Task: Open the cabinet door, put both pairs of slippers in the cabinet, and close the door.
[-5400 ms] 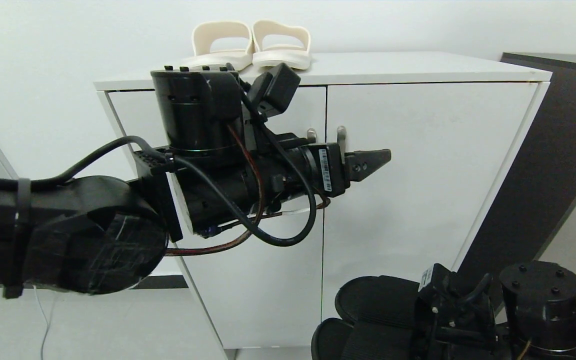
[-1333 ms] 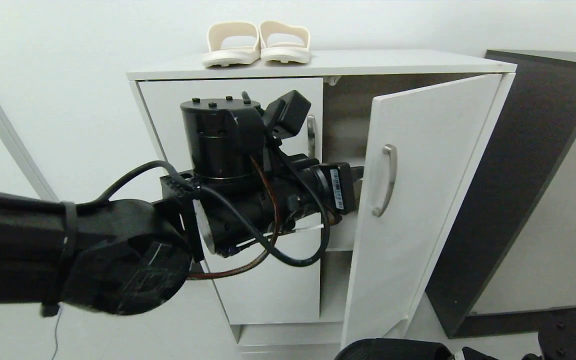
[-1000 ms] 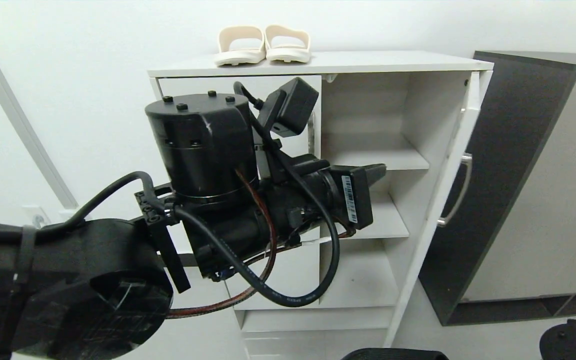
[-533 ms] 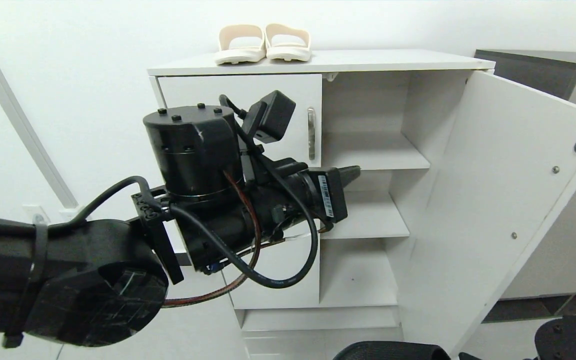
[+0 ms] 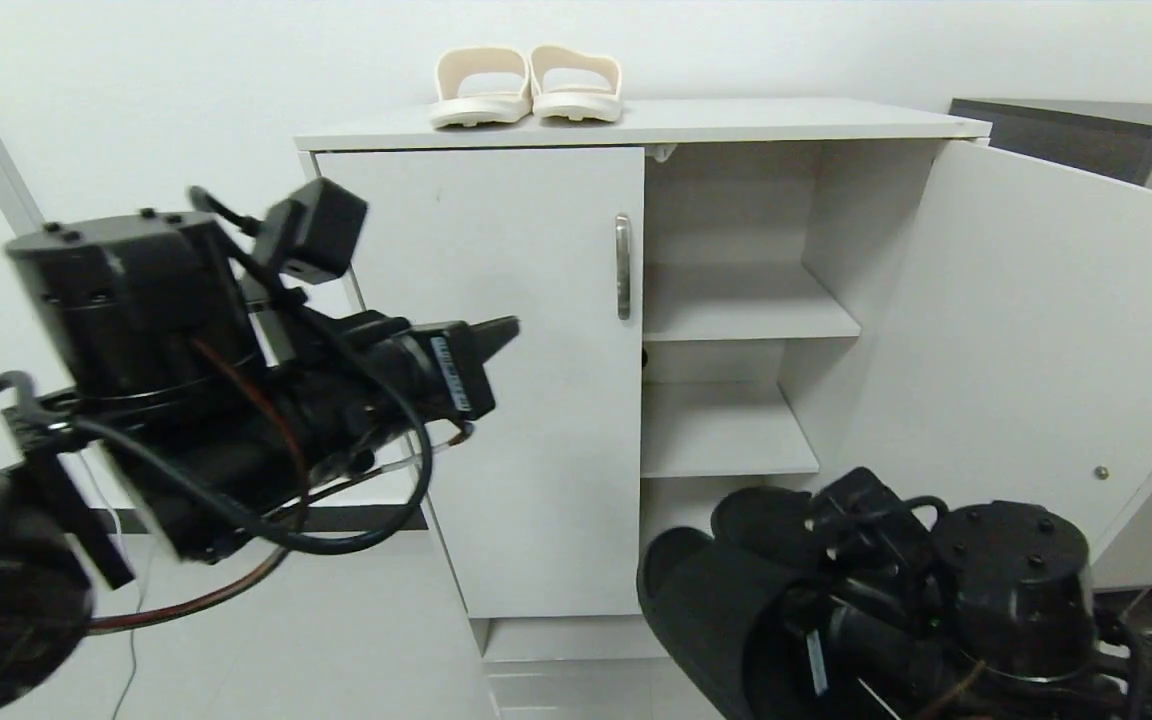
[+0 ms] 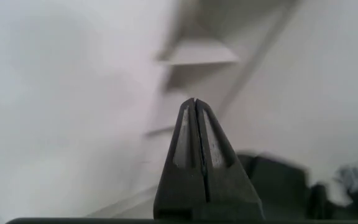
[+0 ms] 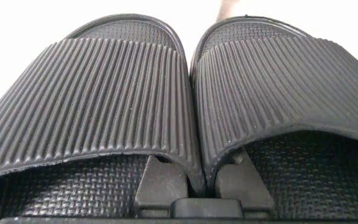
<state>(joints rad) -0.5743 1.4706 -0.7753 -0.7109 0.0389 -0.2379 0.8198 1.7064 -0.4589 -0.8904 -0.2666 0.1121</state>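
Left gripper [image 6: 195,111]: jaws pressed together, empty.
Right gripper [image 7: 197,184]: jaws pinched on adjoining straps of black ribbed rubber slippers [image 7: 114,99].

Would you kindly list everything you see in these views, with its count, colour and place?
cabinet: one, white, against the wall ahead
right door: one, white, swung wide open
left door: one, white, closed
handle: one, metal, upright on the left door's inner edge
shelves: two, white, inside the open right half
cream slippers: one pair, cream, side by side on top of the cabinet
black slippers: one pair, black, held side by side low before the open half
second cabinet: one, dark grey, right of the white one
left gripper: one, black, shut, before the left door
right gripper: one, black, shut on the black slippers
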